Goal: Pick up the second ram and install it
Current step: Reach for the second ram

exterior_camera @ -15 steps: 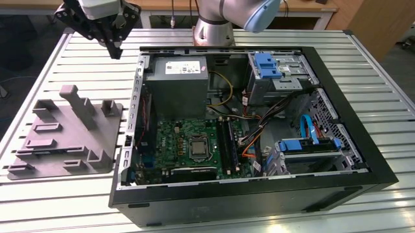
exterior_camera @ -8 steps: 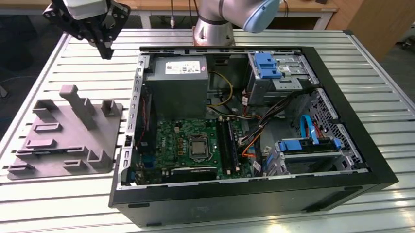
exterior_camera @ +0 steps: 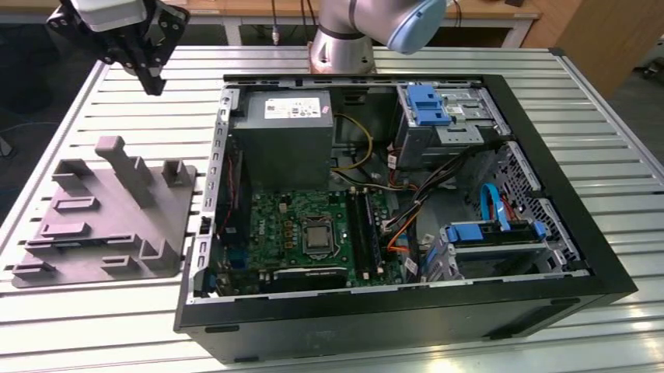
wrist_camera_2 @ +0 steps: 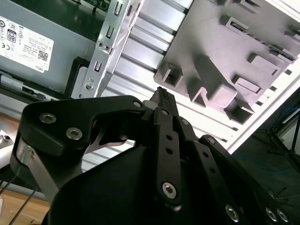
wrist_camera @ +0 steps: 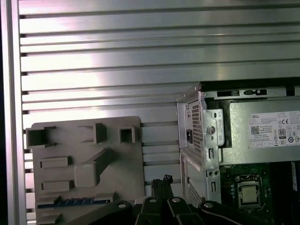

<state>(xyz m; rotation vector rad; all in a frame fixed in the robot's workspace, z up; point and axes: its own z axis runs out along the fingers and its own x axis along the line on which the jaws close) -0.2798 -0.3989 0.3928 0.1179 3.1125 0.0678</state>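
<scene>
Black metal gripper (wrist_camera_2: 161, 95), jaws pressed together around nothing, hangs above the ribbed aluminium table (wrist_camera: 117, 56) beside the open black computer case (exterior_camera: 415, 315). The second ram (wrist_camera: 70, 202), a dark blue stick, lies edge-up in the grey plastic holder block (wrist_camera: 84, 140).

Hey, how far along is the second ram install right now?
Not picked up yet: the thin dark blue second ram appears to lie in the grey plastic fixture. The black gripper hangs above the slatted metal table, outside the open black computer case, jaws together and empty. Pickup and seating remain.
</scene>
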